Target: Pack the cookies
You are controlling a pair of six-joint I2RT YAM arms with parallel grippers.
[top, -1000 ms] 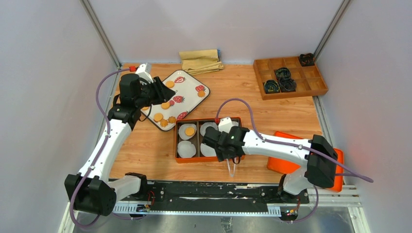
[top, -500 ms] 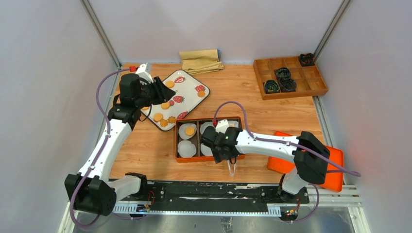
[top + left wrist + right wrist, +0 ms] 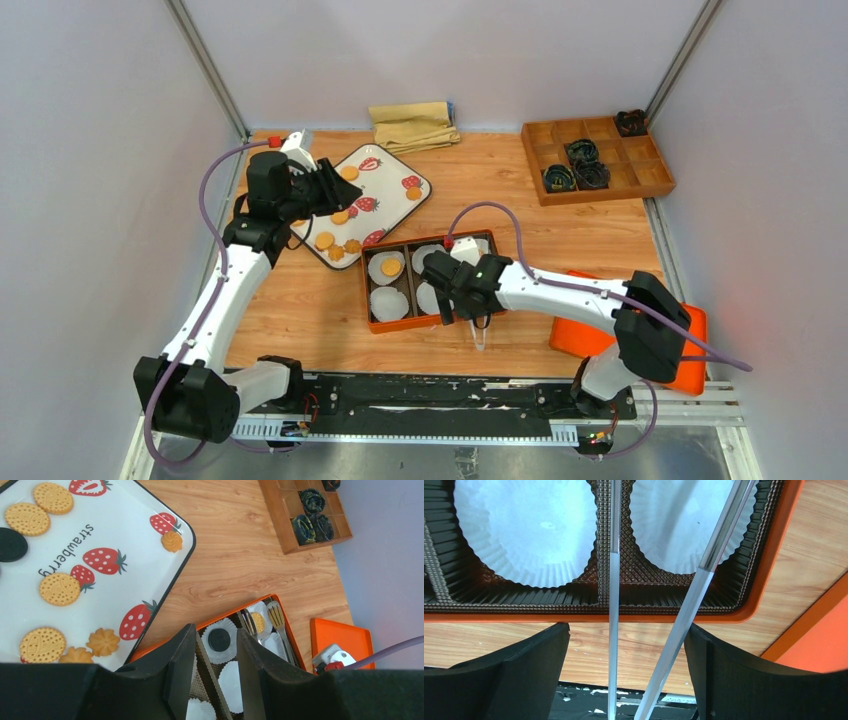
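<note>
On the far left of the surface (image 3: 240,555), over the strawberry plate (image 3: 131,511), the left fingers (image 3: 176,672) are seen hovering. They are parted a modest way and nothing is held between them. Most of the cookies (image 3: 59,589) are spread flat on that plate: round golden ones, a black one and a few small scalloped ones.

To the right and nearer, the orange box (image 3: 780,545) is lined with white paper cups (image 3: 524,530). A black cookie (image 3: 219,639) and two golden cookies (image 3: 257,622) are already lodged in three of them. Above the box's near edge the right fingers (image 3: 519,675) are set wide, and a pair of metal tongs (image 3: 613,630) is carried between them, blades apart. The tips are cut off in the wrist view, so whether anything is pinched there cannot be told.

The cookies are judged light, stiff and brittle, crumbly at the rim and likely to snap or shed if squeezed hard. Lying flat on a glazed plate, they would probably skate away from a clumsy push. A gentle pinch across the width, edge to edge, looks the safest hold. On the scalloped ones the notches should offer some purchase. One lying clear of its neighbours is best taken first.
</note>
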